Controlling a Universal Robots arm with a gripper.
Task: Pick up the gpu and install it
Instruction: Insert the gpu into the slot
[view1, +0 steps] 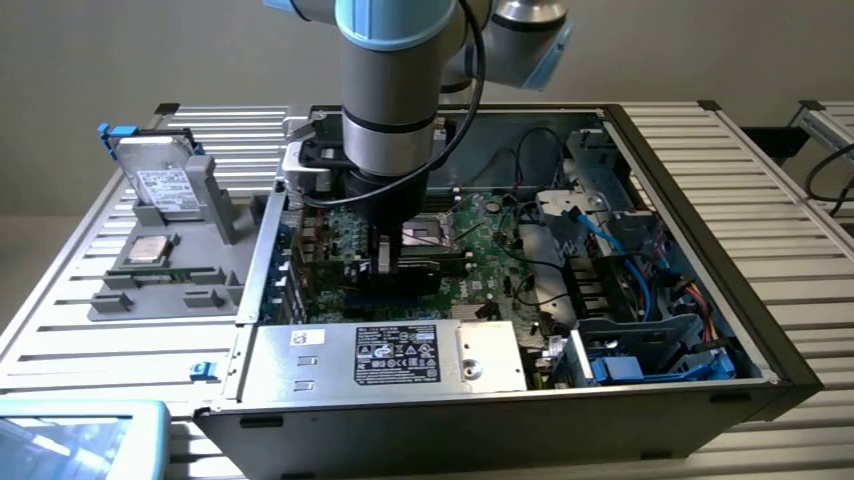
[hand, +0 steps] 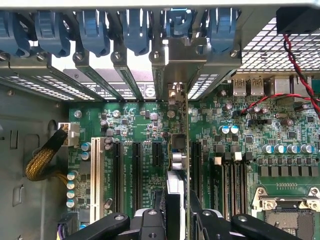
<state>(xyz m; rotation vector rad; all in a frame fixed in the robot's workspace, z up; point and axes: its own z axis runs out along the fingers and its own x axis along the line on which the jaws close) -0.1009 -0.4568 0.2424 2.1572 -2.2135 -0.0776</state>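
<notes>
Wrist view has your black gripper (hand: 176, 220) pinching the flat green-and-black gpu card (hand: 175, 160) on edge over the black slots (hand: 136, 175) of the large green motherboard (hand: 250, 145), near its rear edge; any tilt could jam the connector beside its slot.

A plain beige-grey wall (view1: 160, 50) stands behind the table (view1: 787, 190), evenly lit. The table has a silver top of ribbed metal slats, with dark caps at its far corners. Just off its far corner, on the exterior view's right, a second slatted top (view1: 830, 112) begins. Soft, flat light lies across the table.
</notes>
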